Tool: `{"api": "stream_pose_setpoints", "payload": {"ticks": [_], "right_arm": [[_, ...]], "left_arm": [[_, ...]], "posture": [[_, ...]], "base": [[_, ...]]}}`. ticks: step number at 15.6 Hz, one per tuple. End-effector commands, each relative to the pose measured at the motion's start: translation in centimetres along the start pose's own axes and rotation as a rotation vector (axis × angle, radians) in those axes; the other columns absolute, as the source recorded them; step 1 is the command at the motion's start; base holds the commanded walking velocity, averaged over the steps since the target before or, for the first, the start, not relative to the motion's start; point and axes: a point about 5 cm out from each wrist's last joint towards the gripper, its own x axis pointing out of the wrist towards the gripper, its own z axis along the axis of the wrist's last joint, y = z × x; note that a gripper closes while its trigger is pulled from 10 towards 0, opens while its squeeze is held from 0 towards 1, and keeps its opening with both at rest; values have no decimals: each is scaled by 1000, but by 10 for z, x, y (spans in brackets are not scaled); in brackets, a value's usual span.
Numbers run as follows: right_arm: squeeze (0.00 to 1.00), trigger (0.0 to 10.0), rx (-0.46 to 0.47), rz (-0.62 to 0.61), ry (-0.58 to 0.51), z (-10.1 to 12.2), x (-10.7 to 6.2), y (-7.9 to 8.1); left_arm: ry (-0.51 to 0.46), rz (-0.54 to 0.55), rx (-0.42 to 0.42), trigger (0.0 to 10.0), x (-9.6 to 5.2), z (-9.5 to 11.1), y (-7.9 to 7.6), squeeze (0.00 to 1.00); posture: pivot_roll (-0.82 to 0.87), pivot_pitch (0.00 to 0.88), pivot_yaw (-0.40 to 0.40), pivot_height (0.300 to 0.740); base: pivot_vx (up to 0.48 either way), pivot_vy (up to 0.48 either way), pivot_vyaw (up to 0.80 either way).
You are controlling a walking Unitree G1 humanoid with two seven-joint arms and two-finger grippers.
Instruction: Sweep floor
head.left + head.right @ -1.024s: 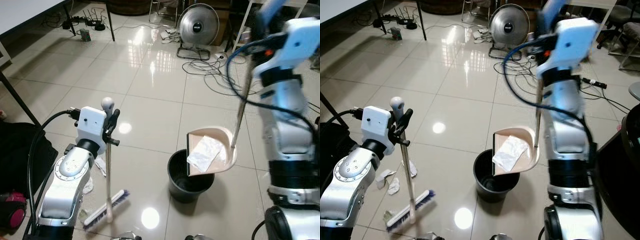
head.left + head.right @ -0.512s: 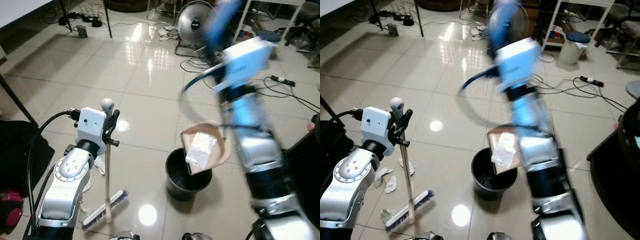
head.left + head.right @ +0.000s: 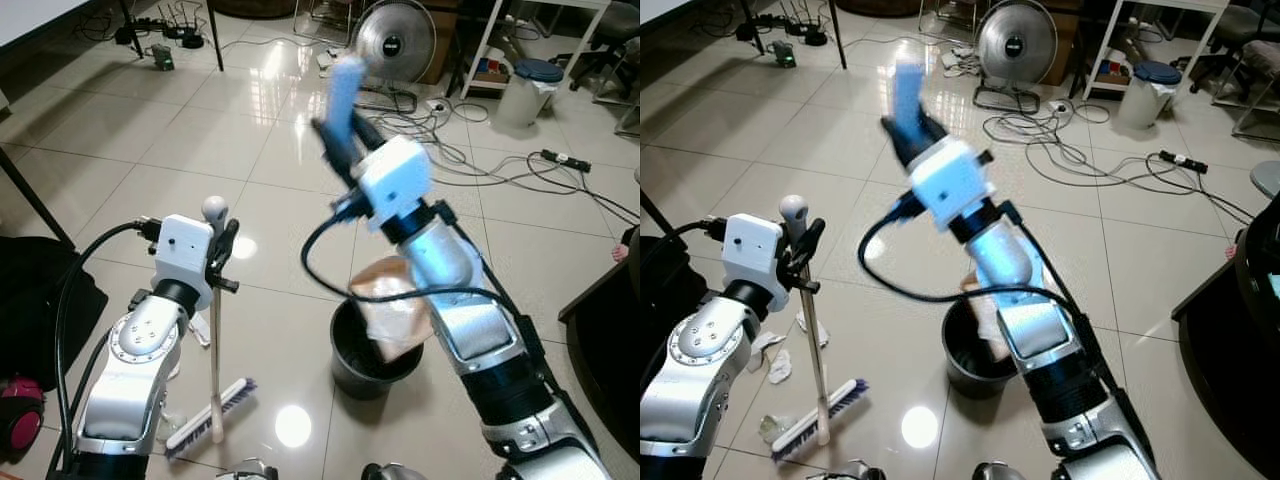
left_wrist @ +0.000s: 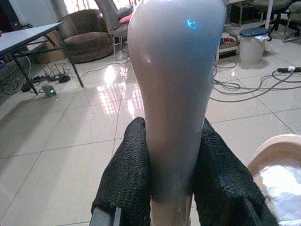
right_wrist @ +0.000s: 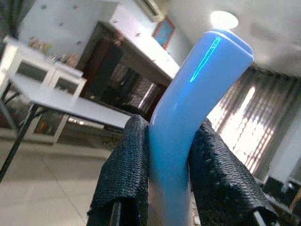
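Note:
My left gripper [image 3: 222,245] is shut on the grey knob-topped broom handle [image 4: 175,70], holding it upright. The broom head [image 3: 210,420] rests on the tiles at the lower left. White paper scraps [image 3: 780,365] lie beside it. My right gripper [image 3: 340,130] is shut on the blue dustpan handle [image 5: 183,141], raised high and leaning left. The beige dustpan [image 3: 395,305] hangs steeply tilted over the black bucket [image 3: 350,360], white paper still against its face. My right forearm crosses in front of the pan and hides part of it.
A floor fan [image 3: 392,45] and loose cables [image 3: 480,160] lie behind. A white bin [image 3: 530,90] stands at the back right. Dark furniture [image 3: 610,330] is at the right edge, a black bag [image 3: 30,300] at the left, with table legs beyond.
My right arm has swung from the right side to the left and tipped the dustpan down over the bucket. The left arm and broom have stayed put.

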Motion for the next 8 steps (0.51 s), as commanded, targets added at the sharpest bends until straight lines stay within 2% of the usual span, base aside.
{"api": "stream_pose_setpoints", "payload": {"ticks": [1, 5, 7, 8], "right_arm": [[0, 10000, -68, 46, -59, 11, 3, 1], [0, 10000, -68, 89, -68, 12, 3, 14], [0, 10000, -9, 56, -55, 12, 3, 17], [0, 10000, -17, 62, -53, 12, 4, 18]], "left_arm": [[-44, 4, 22, 10000, 1, 11, -1, 0], [-47, 4, 23, 10000, 1, 11, -2, 0], [-48, 9, 14, 10000, 1, 11, -2, 0], [-47, 10, 11, 10000, 1, 11, -2, 0]], "posture": [[73, 89, -30, 740], [73, 86, -34, 740], [71, 86, -33, 740], [69, 87, -32, 740]], "base": [[0, 0, 0], [0, 0, 0], [0, 0, 0], [0, 0, 0]]}}
